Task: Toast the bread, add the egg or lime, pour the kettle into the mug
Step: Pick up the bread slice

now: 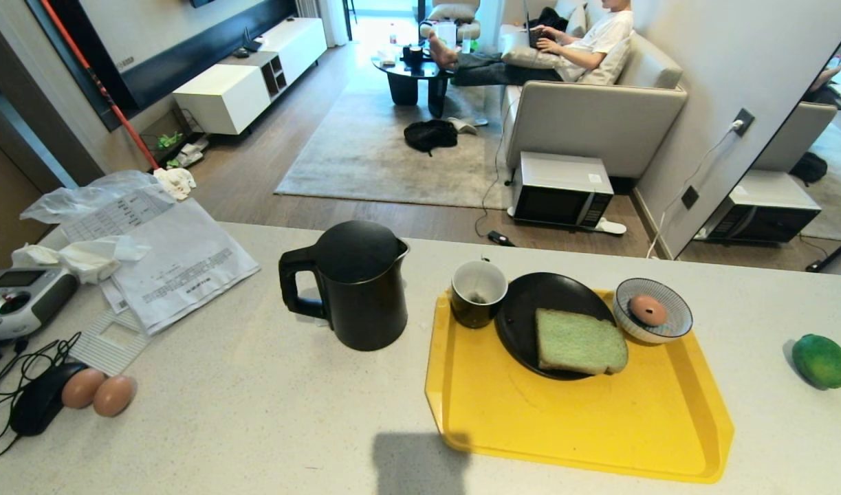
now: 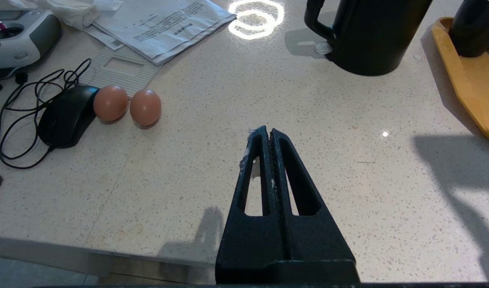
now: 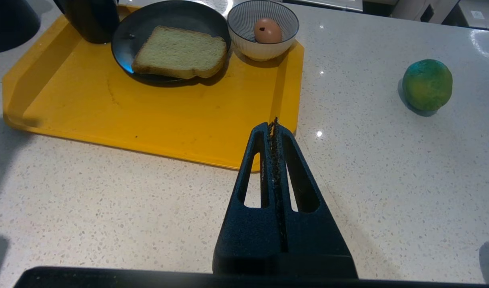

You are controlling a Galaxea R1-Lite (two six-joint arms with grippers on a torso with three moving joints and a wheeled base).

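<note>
Both claws hang closed and empty over the worktop's near edge: left claw (image 2: pixel 269 134), right claw (image 3: pixel 273 125). The bread (image 1: pixel 580 342) lies on a black plate (image 1: pixel 523 302) on the yellow tray (image 1: pixel 571 426); soft and light, it likely wants a gentle edge pinch. The kettle (image 1: pixel 355 285), beside the mug (image 1: pixel 478 292), looks heavy: take its handle. The lime (image 1: pixel 820 361), well apart on the right, may roll.

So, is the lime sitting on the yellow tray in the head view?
No, the lime lies on the bare counter, clear of the yellow tray on its right side.
</note>
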